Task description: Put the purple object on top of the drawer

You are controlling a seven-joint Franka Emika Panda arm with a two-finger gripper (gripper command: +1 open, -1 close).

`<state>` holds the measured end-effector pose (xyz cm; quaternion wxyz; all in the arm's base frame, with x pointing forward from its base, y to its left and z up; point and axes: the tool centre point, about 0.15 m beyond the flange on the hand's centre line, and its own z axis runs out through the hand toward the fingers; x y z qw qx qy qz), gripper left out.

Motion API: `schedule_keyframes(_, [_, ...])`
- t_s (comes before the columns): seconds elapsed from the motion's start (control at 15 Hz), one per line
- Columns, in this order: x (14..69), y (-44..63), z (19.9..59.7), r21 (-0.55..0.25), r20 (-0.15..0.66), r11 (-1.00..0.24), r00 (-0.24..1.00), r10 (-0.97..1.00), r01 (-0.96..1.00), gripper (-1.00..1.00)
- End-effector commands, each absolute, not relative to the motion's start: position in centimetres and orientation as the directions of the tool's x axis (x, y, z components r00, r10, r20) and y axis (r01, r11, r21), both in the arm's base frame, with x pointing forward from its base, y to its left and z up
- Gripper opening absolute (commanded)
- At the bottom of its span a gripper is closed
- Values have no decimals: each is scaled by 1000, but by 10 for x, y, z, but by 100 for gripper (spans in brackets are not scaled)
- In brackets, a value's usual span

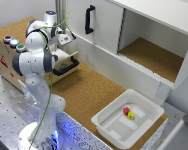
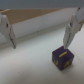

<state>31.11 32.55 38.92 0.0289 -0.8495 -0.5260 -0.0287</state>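
Note:
The purple object point(image 2: 62, 56), a small cube, rests on a pale surface in the wrist view, close to the tip of one finger point(image 2: 71, 30). My gripper point(image 2: 39, 46) is open, its fingers spread wide above the cube, holding nothing. In the exterior view the plywood drawer unit point(image 1: 5, 59) stands at the left with three coloured buttons point(image 1: 14, 43) on top; its drawer front point(image 1: 64, 61) with the black bar handle point(image 1: 68, 66) is pulled out. My gripper point(image 1: 68, 38) hangs over the open drawer, and the arm partly hides the cube there.
A large white cabinet point(image 1: 106, 25) with a black handle point(image 1: 89, 19) and an open compartment point(image 1: 149, 52) stands behind. A white bin point(image 1: 110, 127) at the exterior view's right holds a red piece point(image 1: 126, 110) and a yellow piece point(image 1: 131, 115). A cork-covered tabletop point(image 1: 89, 90) lies between.

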Motion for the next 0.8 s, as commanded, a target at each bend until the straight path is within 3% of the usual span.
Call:
schedule_keyframes(0.0, [287, 326, 376, -88, 102, -797, 802, 589, 597, 100])
schedule_keyframes(0.07, [288, 328, 372, -56, 89, -837, 837, 539, 545, 100])
schedule_keyframes(0.27, [299, 319, 352, -106, 89, -926, 931, 354, 363, 100])
schedule_keyframes(0.47, [328, 309, 338, -129, 119, -935, 941, 317, 332, 100])
schedule_keyframes(0.6, [338, 305, 332, -103, 120, -944, 946, 300, 313, 100])
schedule_keyframes(0.73, [345, 301, 321, -136, 138, -950, 955, 264, 282, 100])
